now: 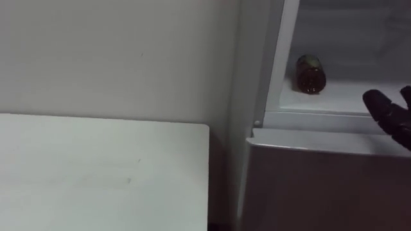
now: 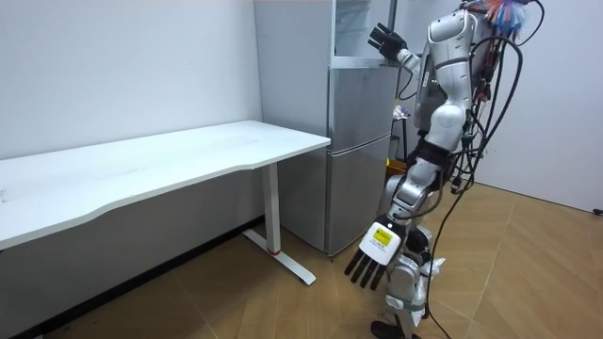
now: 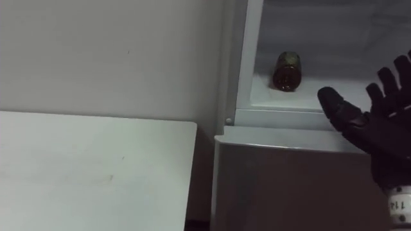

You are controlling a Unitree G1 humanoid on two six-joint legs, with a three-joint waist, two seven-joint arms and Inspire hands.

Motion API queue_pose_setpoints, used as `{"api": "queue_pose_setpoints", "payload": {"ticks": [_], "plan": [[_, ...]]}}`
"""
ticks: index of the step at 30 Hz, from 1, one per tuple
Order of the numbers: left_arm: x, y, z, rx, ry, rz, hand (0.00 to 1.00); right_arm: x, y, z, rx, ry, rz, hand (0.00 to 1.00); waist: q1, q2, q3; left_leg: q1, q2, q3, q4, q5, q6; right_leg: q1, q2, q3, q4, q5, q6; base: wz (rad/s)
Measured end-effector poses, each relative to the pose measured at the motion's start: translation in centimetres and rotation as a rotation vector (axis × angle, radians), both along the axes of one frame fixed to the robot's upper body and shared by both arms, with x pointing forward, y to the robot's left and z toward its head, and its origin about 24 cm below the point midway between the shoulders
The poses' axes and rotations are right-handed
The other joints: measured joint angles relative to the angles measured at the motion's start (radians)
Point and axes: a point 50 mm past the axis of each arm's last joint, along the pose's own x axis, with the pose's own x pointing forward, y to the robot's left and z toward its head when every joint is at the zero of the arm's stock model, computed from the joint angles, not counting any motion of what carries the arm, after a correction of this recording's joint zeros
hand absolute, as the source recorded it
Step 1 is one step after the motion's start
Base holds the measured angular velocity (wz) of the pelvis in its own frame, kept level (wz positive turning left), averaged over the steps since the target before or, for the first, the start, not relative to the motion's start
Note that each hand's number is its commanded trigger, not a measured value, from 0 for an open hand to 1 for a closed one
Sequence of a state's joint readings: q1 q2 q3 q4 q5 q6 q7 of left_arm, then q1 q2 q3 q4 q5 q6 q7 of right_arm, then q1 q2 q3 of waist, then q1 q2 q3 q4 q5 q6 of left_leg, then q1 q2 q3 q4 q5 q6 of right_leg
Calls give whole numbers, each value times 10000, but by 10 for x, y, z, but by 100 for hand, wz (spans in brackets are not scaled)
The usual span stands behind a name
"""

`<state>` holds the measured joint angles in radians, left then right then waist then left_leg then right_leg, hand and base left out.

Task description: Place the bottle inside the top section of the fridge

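Note:
A brown bottle (image 1: 310,74) (image 3: 287,70) with a pale cap lies on its side on the white shelf (image 1: 347,96) of the open upper fridge compartment, its base towards me. My right hand (image 1: 392,115) (image 3: 372,125) is raised in front of the shelf's edge, to the right of the bottle and apart from it. It is open, fingers spread, and holds nothing. In the room view that right hand (image 2: 384,40) reaches up at the fridge's top section. My left hand (image 2: 372,259) hangs low beside my leg with straight fingers and is empty.
I stand facing a tall grey fridge (image 2: 358,141); its lower door (image 1: 321,186) is closed. A white table (image 1: 96,167) (image 2: 170,155) stands against the wall just left of the fridge, with a narrow dark gap between them.

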<state>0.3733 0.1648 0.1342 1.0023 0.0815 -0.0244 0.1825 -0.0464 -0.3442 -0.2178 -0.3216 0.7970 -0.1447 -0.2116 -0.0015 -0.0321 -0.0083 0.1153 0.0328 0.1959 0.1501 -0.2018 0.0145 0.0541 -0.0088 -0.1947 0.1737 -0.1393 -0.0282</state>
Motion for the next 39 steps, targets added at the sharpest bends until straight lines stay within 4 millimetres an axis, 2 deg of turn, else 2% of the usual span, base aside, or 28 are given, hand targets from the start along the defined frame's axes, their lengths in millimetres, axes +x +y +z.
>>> {"api": "queue_pose_setpoints", "payload": {"ticks": [4, 10, 16, 19, 22, 24, 27, 28, 30, 33, 39], "plan": [[5, -4, -2, -106, -106, -332, 0, -5, 1, -11, 150, 204, 163, 0, -19, 53, 36, 13, 21, 83, 12, -36, -10, -51, 20, 27, -7, 0, 0, -4], [7, -7, -3, -115, -136, -418, 0, -18, -1, -41, 582, 1215, -118, 0, 59, 149, 58, 10, 97, 270, 96, -143, -54, -32, 108, 216, -24, 6, -17, -10], [2, -13, -5, 44, -6, -484, 0, -22, -7, -59, 636, 1679, -1406, 0, -50, 294, 77, 64, 112, 390, 139, -223, -34, -16, 115, 304, -25, 3, -6, -6], [0, -15, -6, -9, 27, -493, 0, -24, -12, -77, 630, 2172, -2131, 0, -86, 305, 64, 79, 131, 387, 167, -277, -30, -18, 120, 304, -31, -3, 3, 0], [3, -15, -6, -12, 5, -491, 0, -26, -15, -107, 800, 3505, -2722, 0, -170, 288, 65, 71, 127, 404, 176, -283, -27, -40, 114, 329, -35, -8, 10, 0], [4, -16, -6, -25, -46, -490, 0, -38, -16, -142, 1221, 5313, -3226, 0, -178, 296, 49, 59, 120, 406, 172, -284, -22, -36, 102, 307, -19, -8, 14, 0], [4, -16, -6, -53, -43, -469, 0, -56, -17, -175, 1969, 6882, -3844, 0, -173, 424, 4, 50, 114, 427, 181, -283, -21, -34, 105, 314, -15, -1, 21, -2], [4, -16, -6, -61, -49, -471, 0, -60, -17, -180, 2024, 7144, -3960, 0, -170, 420, 18, 43, 112, 427, 178, -283, -21, -41, 104, 313, -13, -1, 22, 0], [8, -17, -7, -96, -135, -486, 0, -72, -18, -204, 1941, 8373, -4296, 0, -216, 524, -10, 47, 107, 397, 174, -283, -21, -25, 103, 310, -27, -6, 28, 0], [15, -19, -7, -162, -349, -493, 0, -91, -20, -234, 2083, 9918, -4747, 0, -199, 557, 2, 68, 103, 418, 171, -283, -22, -12, 101, 320, -25, -16, 36, 0], [16, -21, -8, -390, -676, 309, 0, -131, -20, -270, 1690, 12356, -5667, 0, -221, 415, 36, 182, 90, 405, 89, -285, -22, -10, 85, 313, -24, -92, 55, 0]]}}
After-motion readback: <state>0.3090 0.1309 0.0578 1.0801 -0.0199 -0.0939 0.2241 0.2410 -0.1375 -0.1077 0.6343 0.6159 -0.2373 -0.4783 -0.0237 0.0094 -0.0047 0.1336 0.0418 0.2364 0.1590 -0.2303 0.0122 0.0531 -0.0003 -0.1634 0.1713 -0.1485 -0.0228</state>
